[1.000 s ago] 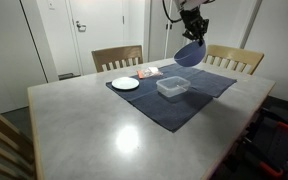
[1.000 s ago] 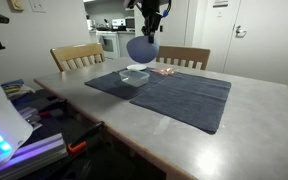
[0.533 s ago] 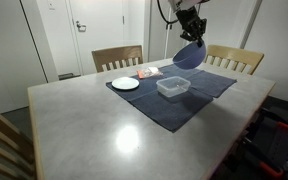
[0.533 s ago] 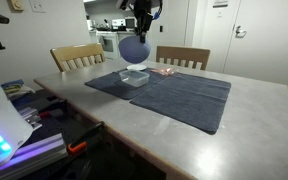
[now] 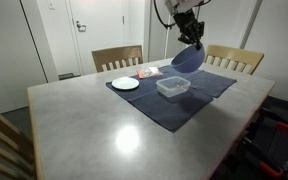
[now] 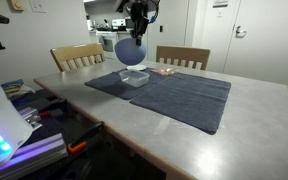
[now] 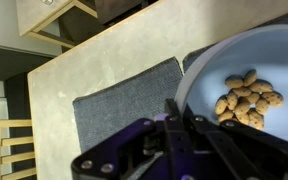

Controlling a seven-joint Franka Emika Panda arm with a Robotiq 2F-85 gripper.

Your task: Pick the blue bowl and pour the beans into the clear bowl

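Observation:
The gripper (image 5: 192,33) is shut on the rim of the blue bowl (image 5: 188,57) and holds it tilted in the air above the clear bowl (image 5: 172,87). Both exterior views show this; the blue bowl (image 6: 129,49) hangs over the clear bowl (image 6: 136,76). In the wrist view the jaws (image 7: 176,112) pinch the bowl's edge, and the blue bowl (image 7: 214,66) holds a heap of brown beans (image 7: 246,98). The clear bowl stands on a dark cloth mat (image 5: 184,105).
A white plate (image 5: 125,83) and a small pink packet (image 5: 148,72) lie on the mat's far end. Wooden chairs (image 5: 117,57) stand behind the grey table (image 5: 94,125). Equipment stands at the table's side (image 6: 9,120).
The gripper has lowered the blue bowl a little and shifted it sideways, closer to above the clear bowl. The bowl stays tilted.

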